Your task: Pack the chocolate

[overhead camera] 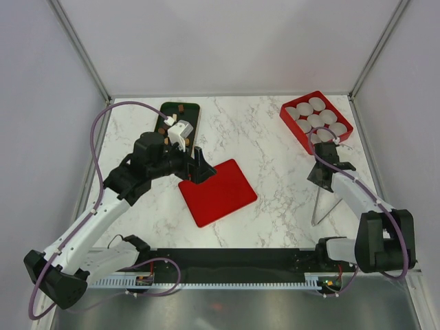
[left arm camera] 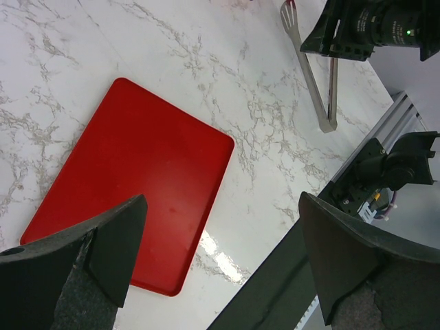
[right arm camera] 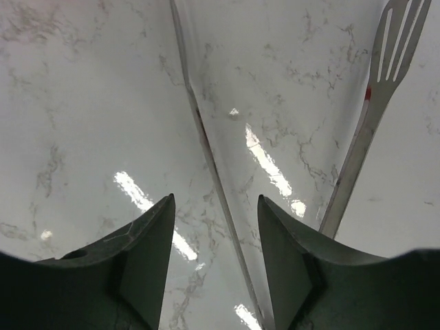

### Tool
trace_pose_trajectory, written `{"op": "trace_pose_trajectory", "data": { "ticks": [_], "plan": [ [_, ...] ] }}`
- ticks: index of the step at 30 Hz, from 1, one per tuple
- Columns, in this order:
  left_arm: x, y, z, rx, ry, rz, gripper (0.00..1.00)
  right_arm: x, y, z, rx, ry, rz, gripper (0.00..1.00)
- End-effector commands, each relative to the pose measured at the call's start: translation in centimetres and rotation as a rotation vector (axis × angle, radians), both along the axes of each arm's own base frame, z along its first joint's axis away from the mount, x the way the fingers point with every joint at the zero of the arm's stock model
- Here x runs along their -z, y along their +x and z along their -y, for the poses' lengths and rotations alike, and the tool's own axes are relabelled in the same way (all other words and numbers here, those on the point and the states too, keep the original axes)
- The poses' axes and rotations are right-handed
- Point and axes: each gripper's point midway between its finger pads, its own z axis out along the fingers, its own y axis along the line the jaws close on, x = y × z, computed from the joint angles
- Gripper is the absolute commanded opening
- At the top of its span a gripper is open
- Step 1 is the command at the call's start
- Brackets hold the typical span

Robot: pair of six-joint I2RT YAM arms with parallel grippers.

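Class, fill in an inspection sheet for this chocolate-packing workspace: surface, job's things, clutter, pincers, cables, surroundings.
Surface: white marble table, glossy, with light reflections.
Job's things: chocolate in a dark tray, far left; red box of white paper cups, far right; flat red tray, centre; metal tongs lying on the right.
Clutter: nothing seen.
Pincers: left pincer open, empty, above the flat red tray; right pincer open, above the tongs.
Cables: purple cables loop along both arms.
Surroundings: white walls, metal frame posts.

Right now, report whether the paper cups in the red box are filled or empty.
Empty: every visible paper cup in the red box shows only white inside.
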Motion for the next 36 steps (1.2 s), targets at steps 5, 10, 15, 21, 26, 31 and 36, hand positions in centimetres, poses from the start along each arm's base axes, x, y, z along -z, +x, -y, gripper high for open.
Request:
{"op": "trace_pose_trajectory", "data": {
  "ticks": [5,10,15,21,26,31,36],
  "plan": [
    [-2.8,0.1,0.2,0.011,-0.045,0.075,1.00,3.2,1.3,-0.5,-0.037,0.123,0.016,0.55],
    [-2.8,0.1,0.2,0.010,-0.046,0.077,1.00,3.5,1.9,-2.9,-0.180,0.206,0.056,0.48],
    [-2.8,0.1,0.3,0.012,-0.047,0.074,1.00,3.8,2.3,-5.6,-0.306,0.271,0.065,0.39],
    [-2.5,0.3,0.2,0.005,-0.040,0.071,1.00,4.0,2.9,-9.3,-0.448,0.256,0.049,0.30],
    [-2.4,0.3,0.3,0.005,-0.037,0.067,1.00,2.6,3.6,-12.4,-0.552,0.244,0.081,0.28],
    [-2.4,0.4,0.3,0.005,-0.037,0.066,1.00,2.5,3.9,-14.7,-0.632,0.263,0.082,0.26],
    [-2.2,0.4,0.3,0.002,-0.033,0.060,1.00,2.5,3.1,-14.7,-0.629,0.233,0.044,0.30]
  ]
}}
